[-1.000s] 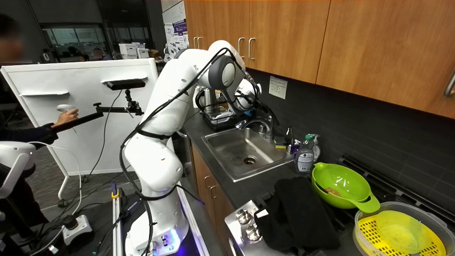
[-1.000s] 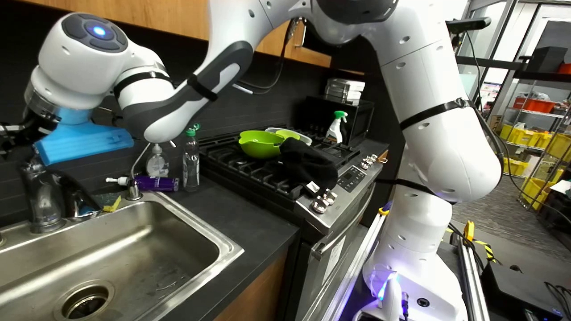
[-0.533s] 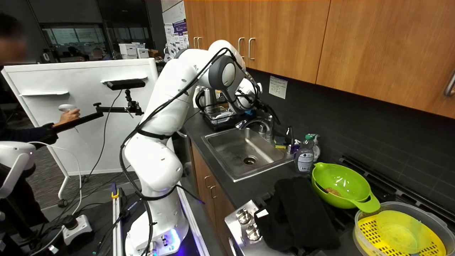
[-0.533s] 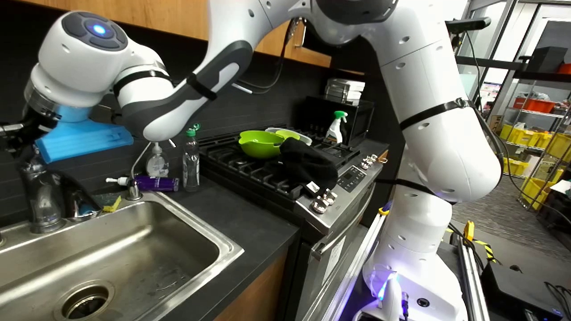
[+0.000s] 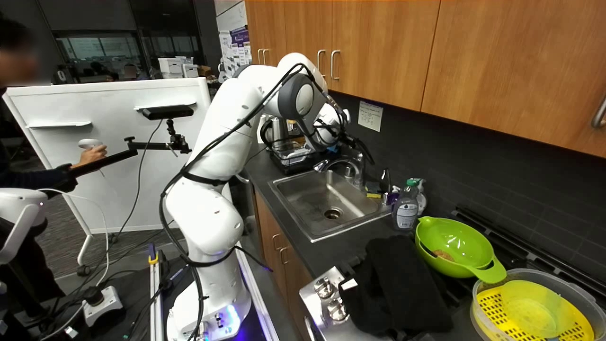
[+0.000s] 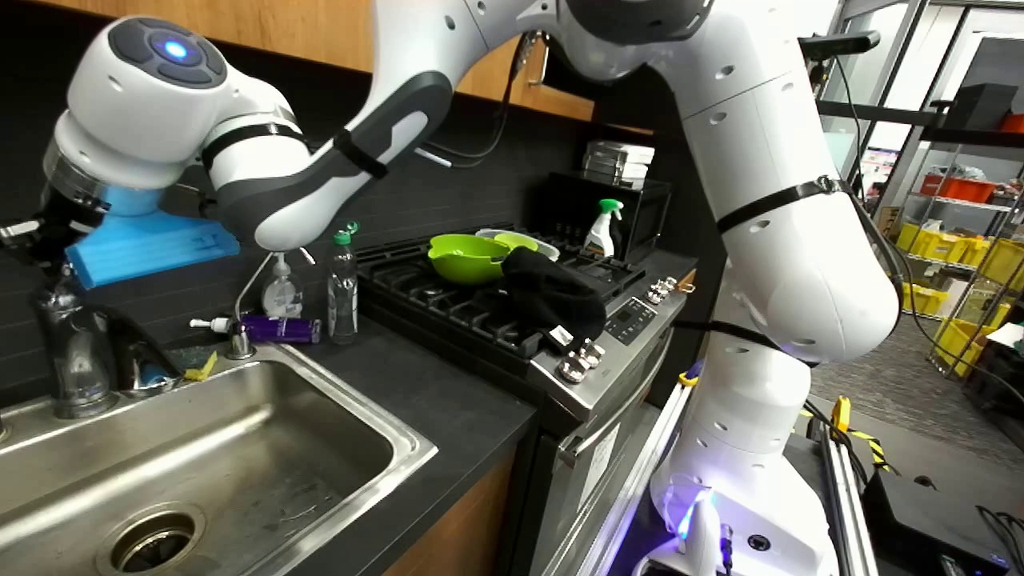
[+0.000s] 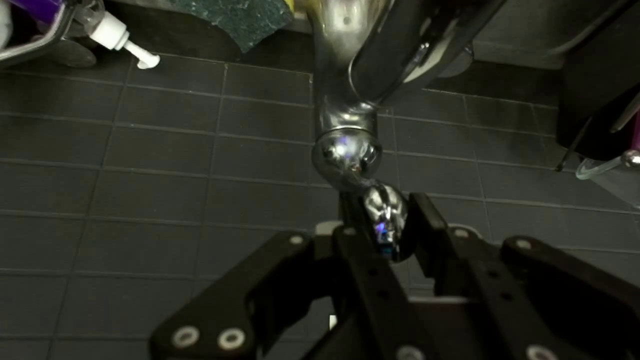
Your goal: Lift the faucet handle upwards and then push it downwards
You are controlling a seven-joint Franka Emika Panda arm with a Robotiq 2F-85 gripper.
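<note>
Where the wrist camera looks along the hand, its two fingers are clamped on the tip of the handle, one at each side, the gap between them no wider than the metal. The handle juts from the round cap on top of the faucet, and the spout branches off the same body.

The faucet stands at the back of the sink, which is set into the dark bench. On the sink's back edge lies a yellow sponge. Near it a purple bottle with a white pump rests on its side; a clear pump bottle and a green-capped bottle stand upright close by.

Past the bench comes the stove, with a black cloth heaped at its front and a green colander just beside the cloth. In an exterior view a clear tub holding a yellow basket stands next to the colander. Farther along, a spray bottle stands near a black appliance.

Off across the room a person holds a white controller before a whiteboard, and a rack bears yellow bins.
</note>
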